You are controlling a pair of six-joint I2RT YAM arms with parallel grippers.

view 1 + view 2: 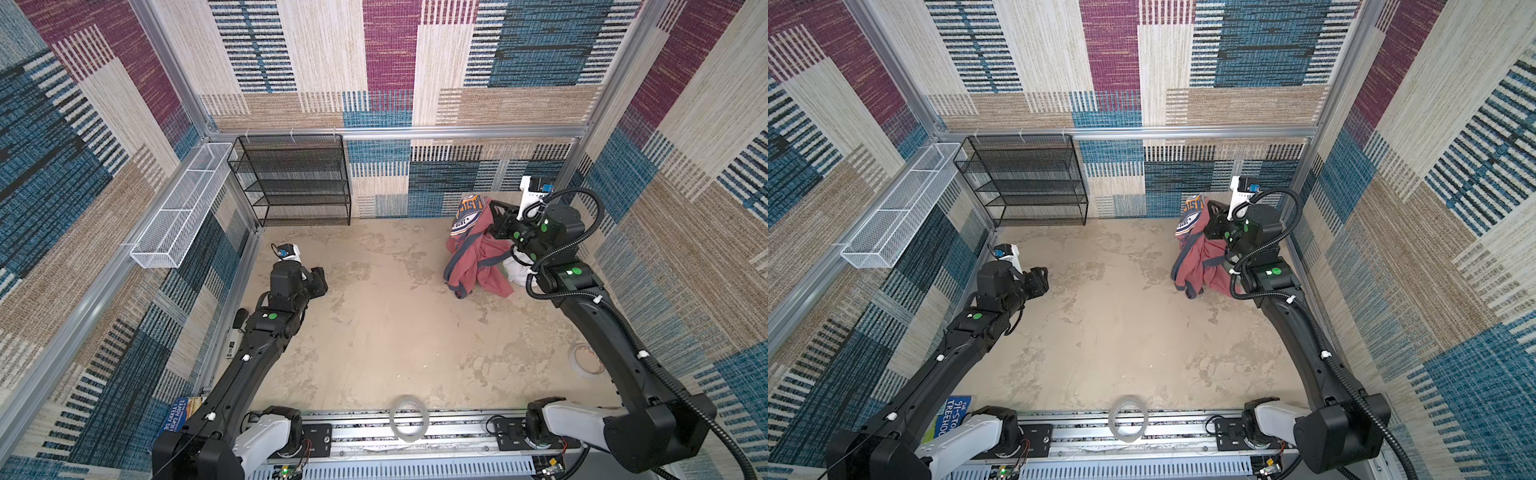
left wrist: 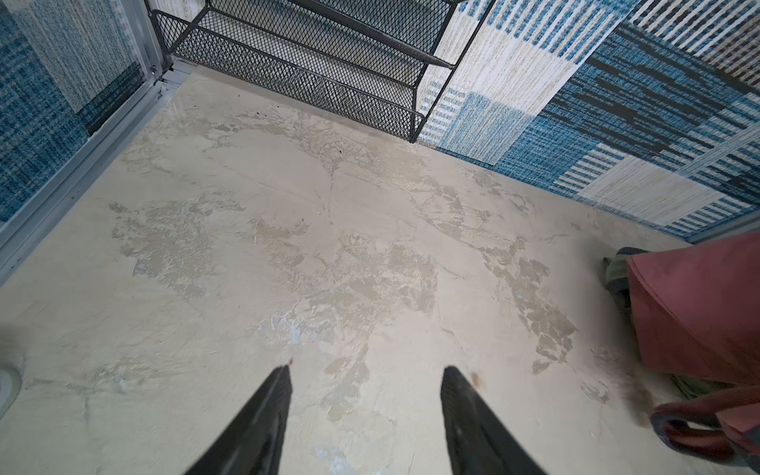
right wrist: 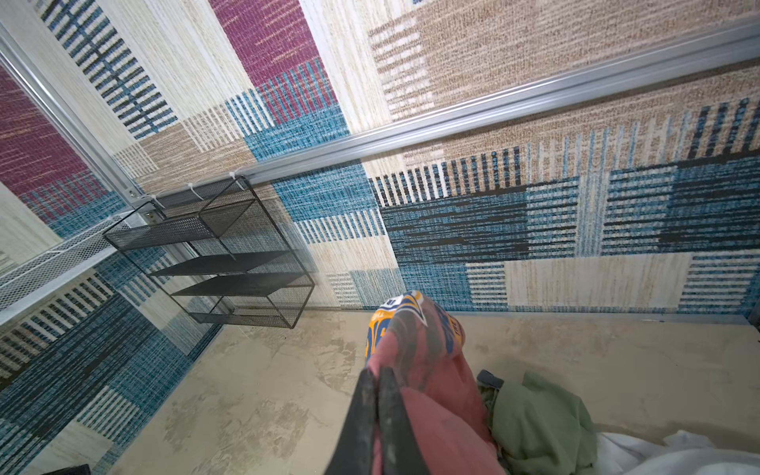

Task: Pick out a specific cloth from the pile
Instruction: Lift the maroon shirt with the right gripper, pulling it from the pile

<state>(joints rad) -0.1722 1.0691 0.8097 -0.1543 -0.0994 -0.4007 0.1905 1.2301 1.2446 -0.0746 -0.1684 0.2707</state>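
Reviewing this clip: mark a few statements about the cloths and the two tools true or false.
1. The right tool is shut on the salmon T-shirt. True.
2. The left tool holds the olive green garment. False: it is open and empty, over bare table.
3. The white garment lies on the black mesh shelf. False: it lies on the table by the olive green garment.
4. The salmon T-shirt's printed graphic is at its raised end. True.

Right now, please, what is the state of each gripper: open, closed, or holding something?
Left gripper: open, fingers apart, holding nothing.
Right gripper: closed on the cloth, which hangs from it.
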